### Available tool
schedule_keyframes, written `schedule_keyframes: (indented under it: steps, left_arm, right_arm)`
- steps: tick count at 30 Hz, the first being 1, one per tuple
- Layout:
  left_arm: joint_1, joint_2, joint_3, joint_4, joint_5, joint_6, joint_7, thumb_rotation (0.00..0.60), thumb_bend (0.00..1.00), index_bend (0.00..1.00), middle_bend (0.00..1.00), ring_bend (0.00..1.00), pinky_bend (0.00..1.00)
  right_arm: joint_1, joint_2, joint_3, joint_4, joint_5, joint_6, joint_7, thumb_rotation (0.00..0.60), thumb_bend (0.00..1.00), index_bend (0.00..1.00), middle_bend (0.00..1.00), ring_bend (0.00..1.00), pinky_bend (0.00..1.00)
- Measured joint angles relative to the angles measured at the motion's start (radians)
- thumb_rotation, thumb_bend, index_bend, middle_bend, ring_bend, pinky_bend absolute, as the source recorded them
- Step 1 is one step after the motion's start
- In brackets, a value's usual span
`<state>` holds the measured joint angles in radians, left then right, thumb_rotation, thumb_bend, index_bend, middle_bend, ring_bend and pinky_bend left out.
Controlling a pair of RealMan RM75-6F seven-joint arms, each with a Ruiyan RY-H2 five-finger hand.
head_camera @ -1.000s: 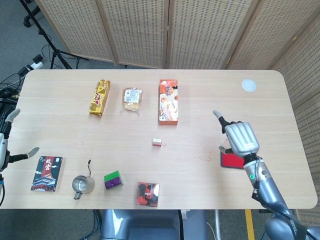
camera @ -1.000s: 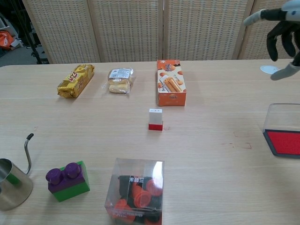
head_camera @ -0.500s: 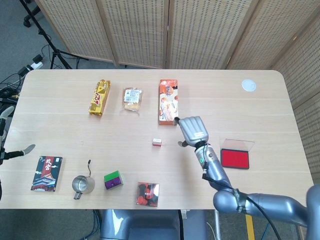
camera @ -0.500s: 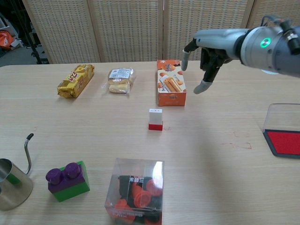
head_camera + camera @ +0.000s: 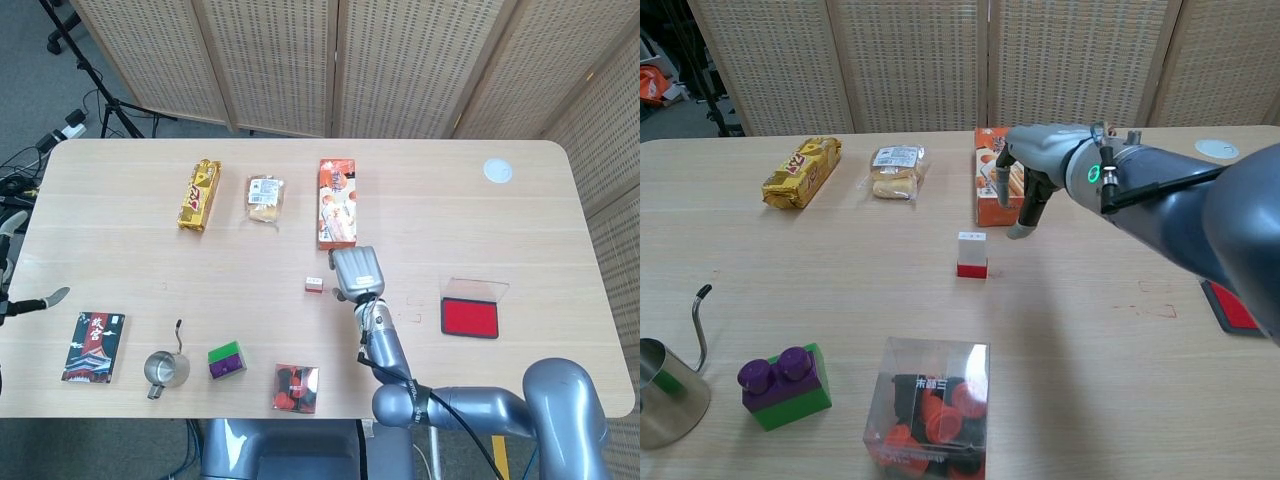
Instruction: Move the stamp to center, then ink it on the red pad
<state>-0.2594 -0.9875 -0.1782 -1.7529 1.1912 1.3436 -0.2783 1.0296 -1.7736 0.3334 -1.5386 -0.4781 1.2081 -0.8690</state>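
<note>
Wicker screens behind, wooden table (image 5: pixel 120 200) below. Far left edge of the head view: your left hand (image 5: pixel 20 300) is parked off the table, fingers apart, holding nothing, out of the way. Stamp (image 5: pixel 314 284) stands upright mid-frame, untouched, already about central. Your right hand (image 5: pixel 1025 185) hangs just right of it, fingers loosely spread and pointing down, empty; looks staged for a top grasp. Red pad (image 5: pixel 470 316) sits lid-open at right, well apart, ready for inking.
</note>
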Motion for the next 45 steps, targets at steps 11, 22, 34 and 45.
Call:
schedule_keyframes:
  steps: [11, 22, 34, 45]
  left_arm:
    - [0.006, 0.002, -0.013, -0.002, -0.006, -0.017, 0.006, 0.600, 0.00, 0.00, 0.00, 0.00, 0.00]
    - [0.011, 0.008, -0.024, 0.002, -0.009, -0.032, -0.004, 0.600, 0.00, 0.00, 0.00, 0.00, 0.00]
    - [0.016, 0.008, -0.039, 0.010, -0.019, -0.040, -0.004, 0.600, 0.00, 0.00, 0.00, 0.00, 0.00]
    - [0.019, 0.011, -0.048, 0.017, -0.020, -0.054, -0.016, 0.600, 0.00, 0.00, 0.00, 0.00, 0.00]
  right_arm:
    - [0.023, -0.085, 0.020, 0.078, 0.026, -0.003, 0.004, 0.600, 0.35, 0.45, 0.99, 1.00, 1.00]
    - [0.037, -0.128, 0.036, 0.129, 0.046, -0.015, -0.009, 0.600, 0.36, 0.45, 0.99, 1.00, 1.00]
    - [0.049, -0.164, 0.045, 0.187, 0.053, -0.035, -0.024, 0.600, 0.36, 0.45, 0.99, 1.00, 1.00]
    - [0.055, -0.184, 0.059, 0.230, 0.061, -0.053, -0.036, 0.600, 0.36, 0.45, 0.99, 1.00, 1.00]
